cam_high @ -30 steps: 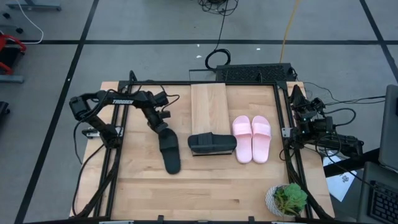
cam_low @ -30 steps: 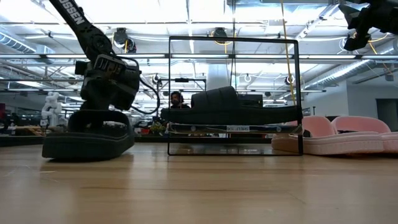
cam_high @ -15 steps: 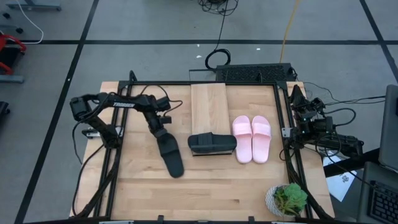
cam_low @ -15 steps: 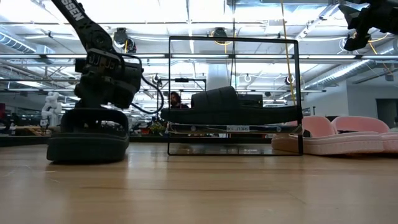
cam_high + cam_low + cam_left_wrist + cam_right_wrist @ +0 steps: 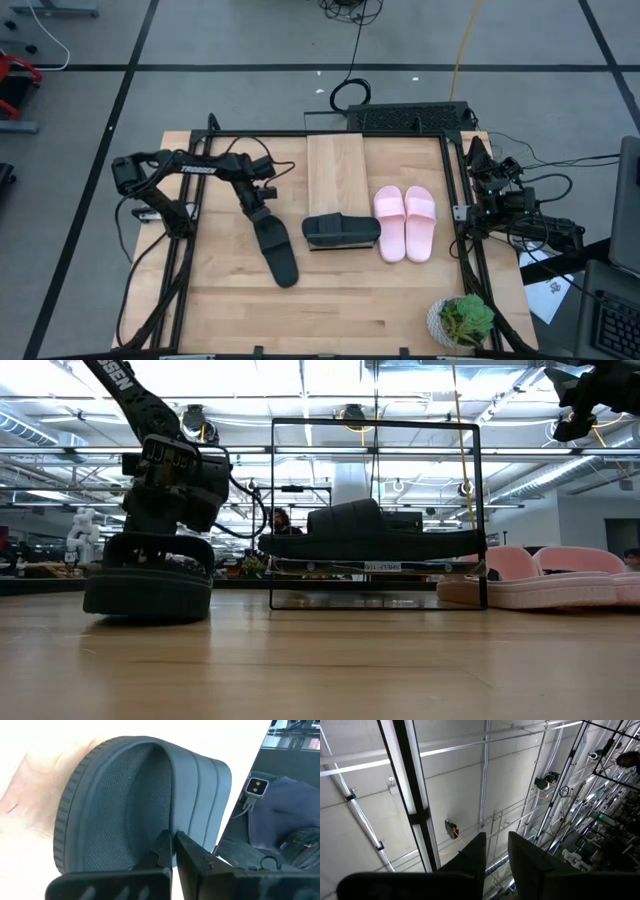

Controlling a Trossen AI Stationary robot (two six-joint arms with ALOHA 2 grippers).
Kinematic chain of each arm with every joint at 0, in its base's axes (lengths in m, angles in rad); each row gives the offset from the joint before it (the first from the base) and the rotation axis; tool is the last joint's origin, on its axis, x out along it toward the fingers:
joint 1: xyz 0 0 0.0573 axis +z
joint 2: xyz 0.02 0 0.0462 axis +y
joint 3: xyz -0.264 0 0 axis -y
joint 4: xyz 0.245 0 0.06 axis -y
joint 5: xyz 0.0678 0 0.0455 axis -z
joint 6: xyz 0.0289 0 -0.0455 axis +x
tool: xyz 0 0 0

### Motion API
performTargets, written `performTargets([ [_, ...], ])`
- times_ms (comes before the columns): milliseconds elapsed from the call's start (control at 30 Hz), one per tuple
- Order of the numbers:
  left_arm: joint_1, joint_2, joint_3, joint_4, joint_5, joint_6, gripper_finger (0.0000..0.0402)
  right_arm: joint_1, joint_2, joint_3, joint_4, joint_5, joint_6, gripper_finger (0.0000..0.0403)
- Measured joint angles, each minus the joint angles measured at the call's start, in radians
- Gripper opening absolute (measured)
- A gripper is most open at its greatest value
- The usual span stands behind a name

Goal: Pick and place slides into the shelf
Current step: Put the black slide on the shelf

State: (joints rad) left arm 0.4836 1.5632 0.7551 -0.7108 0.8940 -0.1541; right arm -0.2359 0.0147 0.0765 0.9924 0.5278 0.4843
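White lettering, reading TROSSEN, ran along the left arm, whose left gripper clamped the loose black slide on the table, left of the shelf. The right gripper, parked aside, stood slightly parted.

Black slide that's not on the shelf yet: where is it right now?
In the high view the loose black slide lies on the table's left half, just left of the shelf and its black slide, with the left gripper shut on its strap.
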Motion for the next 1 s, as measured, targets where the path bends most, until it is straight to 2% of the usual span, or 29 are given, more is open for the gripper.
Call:
performTargets([
  [233, 0.052, -0.09, 0.003, -0.058, -0.004, -0.036, 0.0001, 0.0, 0.0, 0.0, 0.0, 0.0, 0.0, 0.0073],
  [500, 0.167, -0.316, 0.004, -0.094, -0.021, -0.152, 0.0, 0.0, 0.0, 0.0, 0.001, 0.0, 0.001, 0.0073],
  [733, 0.237, -0.52, 0.006, -0.235, -0.133, -0.209, 0.0, 0.0, 0.0, 0.0, 0.001, 0.0, 0.001, 0.0073],
  [1000, 0.281, -0.661, 0.01, -0.236, -0.226, -0.333, 0.0, 0.0, 0.0, 0.0, 0.0, 0.0, 0.001, 0.0073],
])
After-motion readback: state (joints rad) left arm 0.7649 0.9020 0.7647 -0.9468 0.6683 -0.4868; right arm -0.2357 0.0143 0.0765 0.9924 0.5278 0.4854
